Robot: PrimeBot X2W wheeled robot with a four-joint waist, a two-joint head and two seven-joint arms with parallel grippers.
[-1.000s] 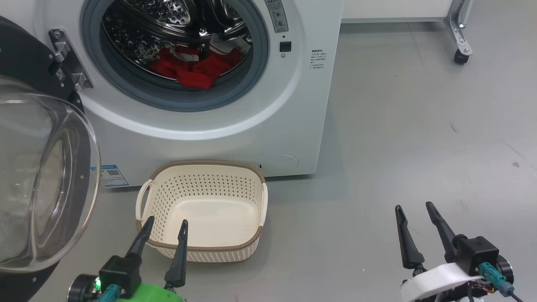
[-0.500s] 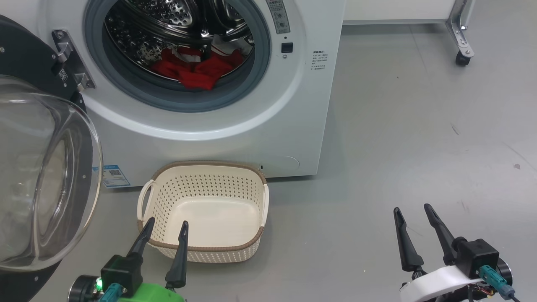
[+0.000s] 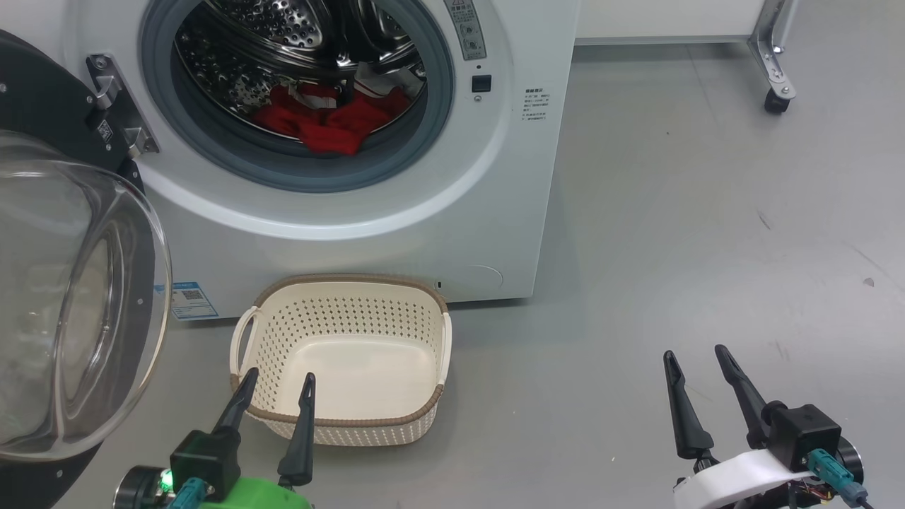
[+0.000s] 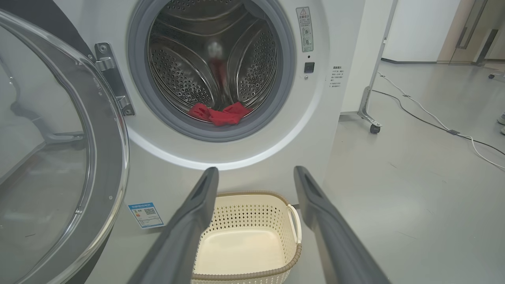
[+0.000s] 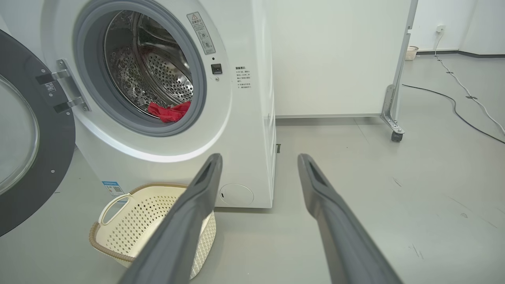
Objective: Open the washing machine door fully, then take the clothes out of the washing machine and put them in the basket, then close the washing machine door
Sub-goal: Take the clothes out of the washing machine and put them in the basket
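Door's out of the way: the washing machine door (image 3: pixel 71 283) hangs swung wide on its hinge to the left, glass bowl bulging toward the near side, so the mouth of the washing machine (image 3: pixel 368 205) is clear for a reach. The clothes (image 3: pixel 329 124), red with flashes of white, lie bunched low in the steel drum, just behind the grey gasket at the front lip. None are out yet. The basket (image 3: pixel 350 280) sits on the floor right against the washer's foot, below the opening, which by my reading keeps the carry short. It has nothing in it. Now the claws: the left gripper (image 3: pixel 280 375) is poised at the basket's near rim, fingers well spread, gripping nothing and touching nothing. The right gripper (image 3: pixel 694 352) waits well off to the right over bare floor, fingers likewise parted and holding nothing.
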